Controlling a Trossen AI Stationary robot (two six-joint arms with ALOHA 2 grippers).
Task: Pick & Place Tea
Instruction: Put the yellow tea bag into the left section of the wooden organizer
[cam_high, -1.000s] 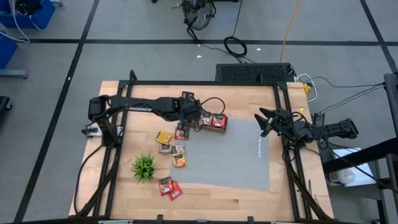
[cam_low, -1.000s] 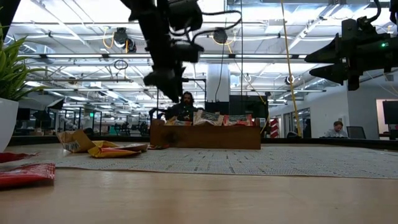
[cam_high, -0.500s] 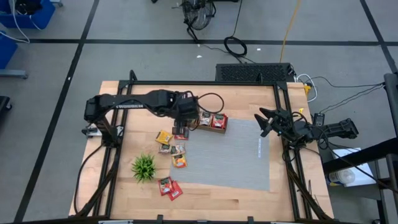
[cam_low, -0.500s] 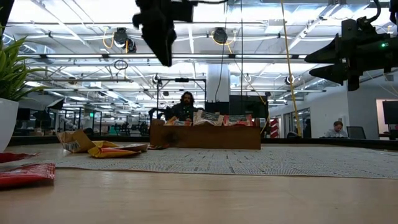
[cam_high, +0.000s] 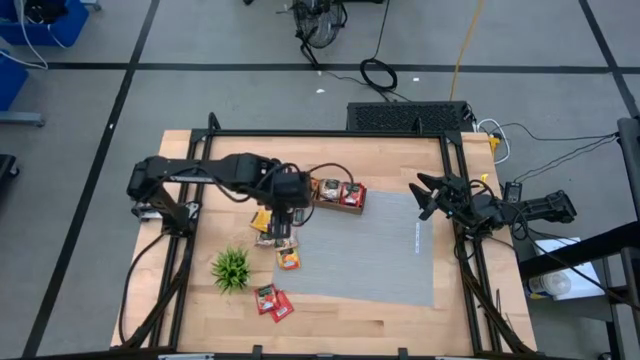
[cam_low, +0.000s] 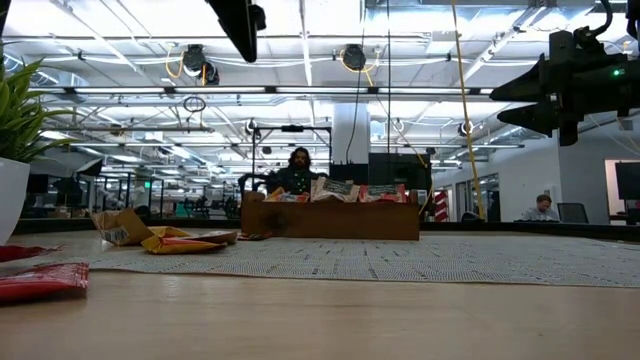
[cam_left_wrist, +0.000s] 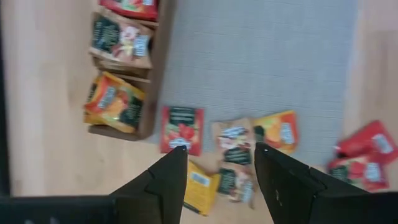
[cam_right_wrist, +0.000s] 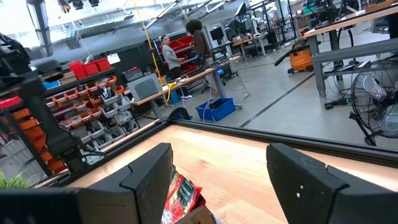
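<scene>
A: Which step are we on?

B: Looks like between picks. Left gripper (cam_high: 281, 213) hangs over the loose tea packets (cam_high: 276, 240) on the table, fingers (cam_left_wrist: 166, 180) spread, nothing between them.

A: Where's the tea exactly?

B: Some already sits in the wooden tray (cam_high: 338, 195) at the mat's (cam_high: 370, 250) back left corner. The rest lies scattered: a cluster at the mat's left edge just below the gripper, two red ones (cam_high: 272, 301) nearer the front, beside the plant (cam_high: 231, 268). Wrist view shows a red packet (cam_left_wrist: 182, 129) just beside the tray, then a brownish one (cam_left_wrist: 234, 144) and an orange one (cam_left_wrist: 276, 132) next to it.

A: Right arm?

B: Right gripper (cam_high: 428, 196) parked at the table's right edge, fingers apart, empty.

A: Next move?

B: My guess: line up on one packet, drop straight down, pinch it flat off the mat. They lie close, some touching or overlapping, so it needs to single one out or it'll drag a neighbour. Then carry it to the tray.
</scene>
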